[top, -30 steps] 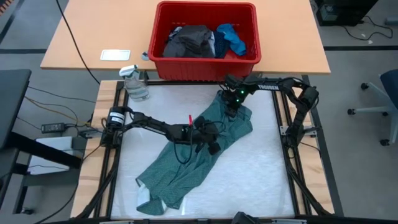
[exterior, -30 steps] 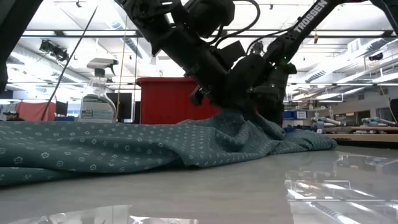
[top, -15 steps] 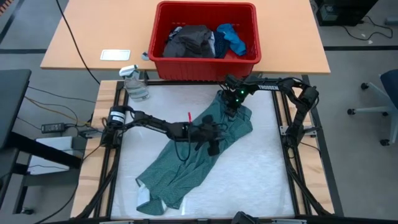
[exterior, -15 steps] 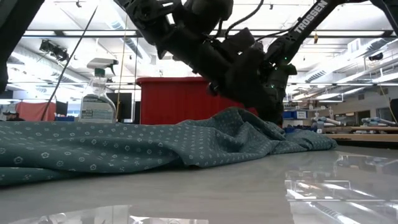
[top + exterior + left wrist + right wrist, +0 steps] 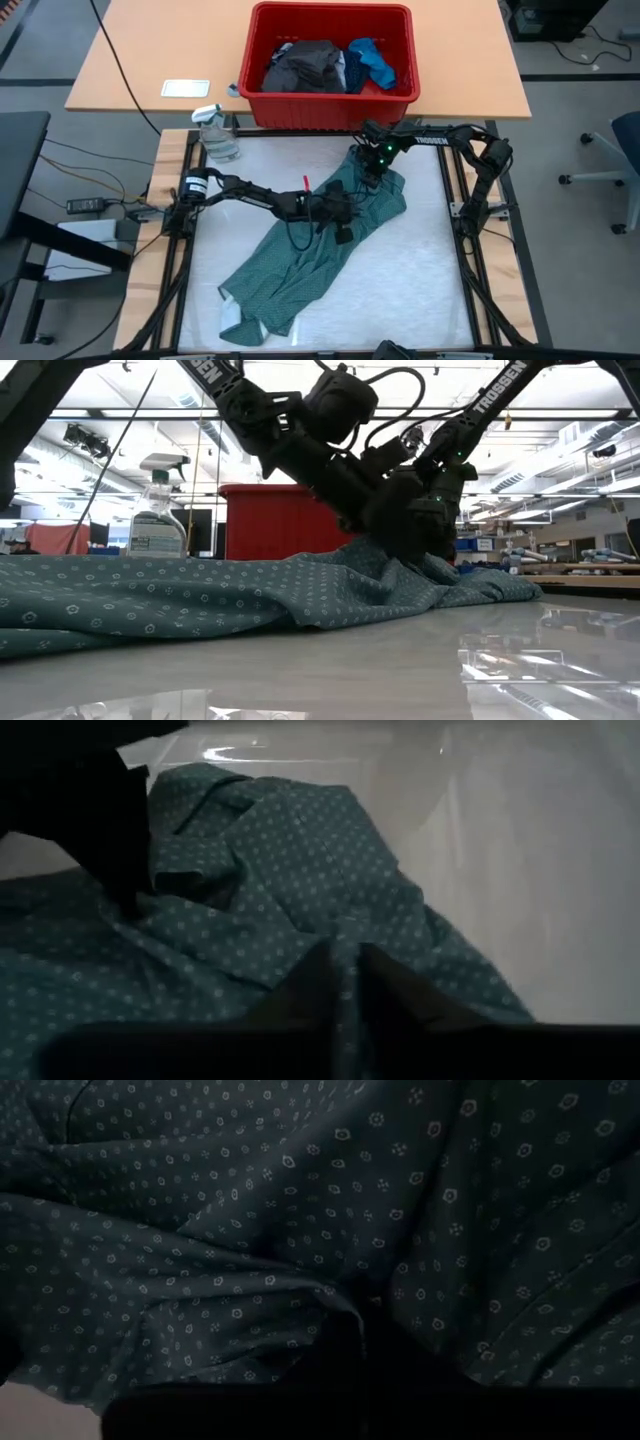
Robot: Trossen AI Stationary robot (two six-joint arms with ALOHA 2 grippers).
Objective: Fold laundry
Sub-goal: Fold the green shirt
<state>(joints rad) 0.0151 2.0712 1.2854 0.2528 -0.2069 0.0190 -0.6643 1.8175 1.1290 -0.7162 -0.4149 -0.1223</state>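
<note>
High view: the teal-green shirt [image 5: 310, 255] lies diagonally across the table. The right gripper [image 5: 372, 175] pinches its upper edge, apparently anchoring it, while the left gripper [image 5: 338, 212] closes narrowly on a mid-shirt fold, likely to spread it.

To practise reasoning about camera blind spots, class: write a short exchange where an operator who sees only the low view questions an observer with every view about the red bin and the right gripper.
Operator: I see only the wall of the red plastic bin. What is inside?
Observer: The high view shows a dark grey garment beside a small bright blue piece.
Operator: The left gripper and the right gripper overlap above the large teal-green dotted shirt. Does the right one hold anything?
Observer: Its wrist view shows it shut, pinching a fold of that shirt.
</note>
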